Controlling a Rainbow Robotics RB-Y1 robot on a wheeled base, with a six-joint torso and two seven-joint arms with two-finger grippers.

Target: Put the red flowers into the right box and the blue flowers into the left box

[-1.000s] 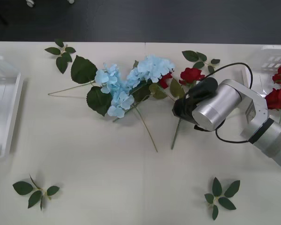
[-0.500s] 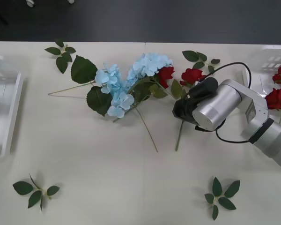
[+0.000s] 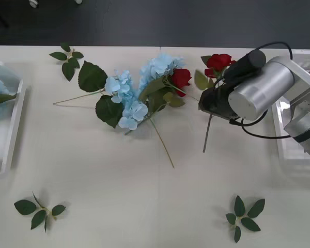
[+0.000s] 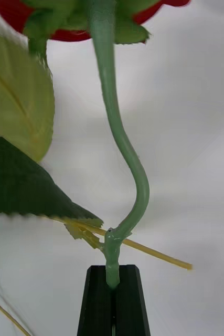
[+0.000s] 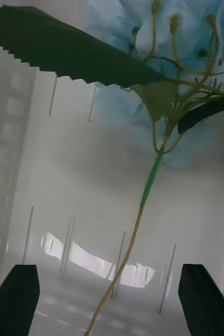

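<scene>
right gripper jaws clamped on red flower stem — left gripper jaws apart over left box.

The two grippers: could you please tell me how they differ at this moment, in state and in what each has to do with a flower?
The right gripper is shut on a red rose's stem, lifted above the table; the left gripper is open, a blue hydrangea lying loose in the left box before it. The right one's fingers pinch the stem; the left one's stand wide apart. Both have black fingers.
</scene>
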